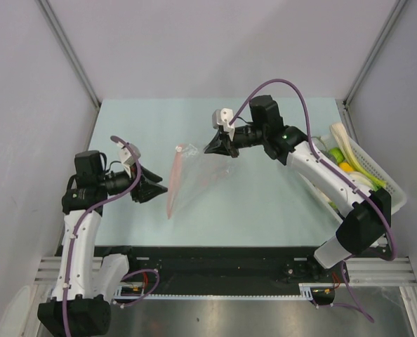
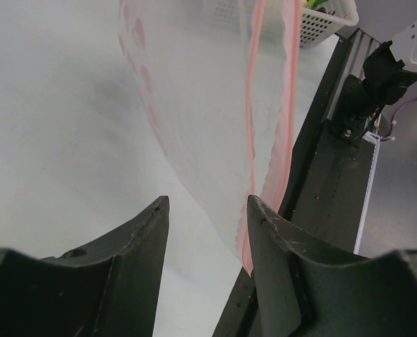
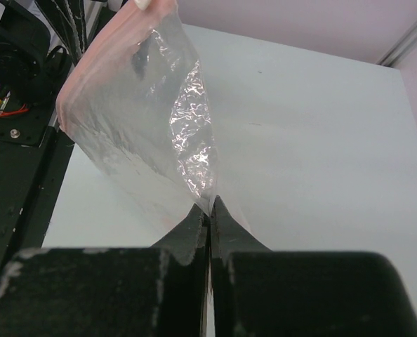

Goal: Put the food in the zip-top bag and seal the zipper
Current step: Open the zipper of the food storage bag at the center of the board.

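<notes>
- Top external view: right gripper (image 1: 217, 146) is clamped on one corner of the zip-top bag (image 1: 198, 175) and holds it above the table (image 1: 265, 210).
- The bag hangs from the right gripper alone. Its zipper (image 1: 172, 186) runs as a pink-red strip down the side facing the left gripper (image 1: 154, 189).
- Right wrist view: the fingers (image 3: 194, 228) are pressed together with no gap, and the crinkled clear plastic (image 3: 138, 119) rises straight out of the pinch.
- Left wrist view: the left gripper (image 2: 207, 214) has its jaws apart, with a clear gap between the two dark fingers (image 2: 142, 242).
- Same view: the lower end of the bag's mouth edge hangs into that gap. The zipper (image 2: 252, 105) shows as two pink lines side by side, ending just beside the right-hand finger. I cannot tell whether it touches.
- The bag looks see-through, and no item is visible inside it in any view.
- The food (image 1: 345, 166) lies in the white latticed basket (image 1: 389, 184) at the table's right edge, well apart from the bag. Long pale pieces and green and orange round pieces are distinguishable there.
- The basket corner (image 2: 321, 24) also shows at the top of the left wrist view.
</notes>
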Robot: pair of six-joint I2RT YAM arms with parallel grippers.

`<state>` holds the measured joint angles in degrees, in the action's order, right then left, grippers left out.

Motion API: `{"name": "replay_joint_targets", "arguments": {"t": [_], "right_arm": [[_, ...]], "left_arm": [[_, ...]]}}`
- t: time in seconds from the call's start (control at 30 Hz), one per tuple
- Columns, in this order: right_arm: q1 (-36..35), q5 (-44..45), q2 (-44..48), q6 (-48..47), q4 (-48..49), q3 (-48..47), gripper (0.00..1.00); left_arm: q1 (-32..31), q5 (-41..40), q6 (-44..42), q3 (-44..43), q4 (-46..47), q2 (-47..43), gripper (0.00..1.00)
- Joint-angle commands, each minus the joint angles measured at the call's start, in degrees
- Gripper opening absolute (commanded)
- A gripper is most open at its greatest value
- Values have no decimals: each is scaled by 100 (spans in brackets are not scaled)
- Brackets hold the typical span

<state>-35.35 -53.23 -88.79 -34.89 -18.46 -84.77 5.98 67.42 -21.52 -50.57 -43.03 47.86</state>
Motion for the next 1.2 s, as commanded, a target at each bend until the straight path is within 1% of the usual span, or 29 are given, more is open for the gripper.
{"name": "replay_joint_targets", "arguments": {"t": [0.0,0.1,0.33,0.43,0.53,0.57,0.6,0.63,0.67,0.7,0.73,0.77,0.8,0.83,0.87,0.93,0.97,1.03,1.07,1.1,1.13,1.17], "right_arm": [[-51,-12,11,-9,229,-22,0],[-77,-12,11,-17,237,-31,0],[-191,15,11,-8,246,-22,0],[-217,6,11,-9,264,-31,0],[-235,15,-15,0,281,-22,0],[-253,23,-24,35,325,-22,0],[-261,32,-50,61,369,-22,0],[-314,41,-111,97,404,-22,0],[-349,93,-173,132,570,-22,0],[-384,129,-234,280,676,-22,0],[-472,172,-304,403,825,-22,0],[-507,260,-497,579,1270,-31,2],[-551,313,-612,1085,1570,-31,7],[-647,357,-743,1351,1904,-31,11],[-683,453,-971,1667,2664,-39,25],[-797,498,-1244,2343,3484,-170,40],[-937,481,-1367,2521,3681,-250,56],[-1061,481,-1746,2942,3849,-626,71],[-1166,446,-1851,3066,3824,-750,91],[-1167,419,-1939,3189,3797,-812,96],[-1141,410,-1931,3312,3771,-839,97],[-1071,410,-1905,3627,3771,-778,98]], "left_arm": [[-53,377,-55,12,145,-162,52],[-105,334,16,29,224,-180,52],[-220,237,779,257,892,-189,51],[-299,158,982,354,1156,-250,48],[-325,131,1280,425,1410,-329,34],[-325,166,1377,433,1576,-338,20],[-334,149,1500,434,1656,-347,12],[-334,123,1806,442,1761,-408,4],[-325,18,1983,434,1954,-461,0],[-325,-201,2115,425,2034,-522,0],[-325,-333,2473,381,2087,-645,0],[-325,-448,2625,355,2149,-707,0],[-317,-588,2722,320,2123,-751,0],[-325,-676,2906,197,2071,-795,0],[-317,-747,2977,127,1887,-821,0],[-325,-975,2961,-180,1553,-822,0],[-317,-1037,2891,-303,1177,-804,0],[-317,-1352,2715,-654,815,-769,0],[-325,-1424,2662,-752,517,-743,0],[-317,-1450,2583,-875,358,-629,0],[-325,-1494,2522,-1059,234,-559,0],[-325,-1486,2495,-1139,129,-488,0]]}}
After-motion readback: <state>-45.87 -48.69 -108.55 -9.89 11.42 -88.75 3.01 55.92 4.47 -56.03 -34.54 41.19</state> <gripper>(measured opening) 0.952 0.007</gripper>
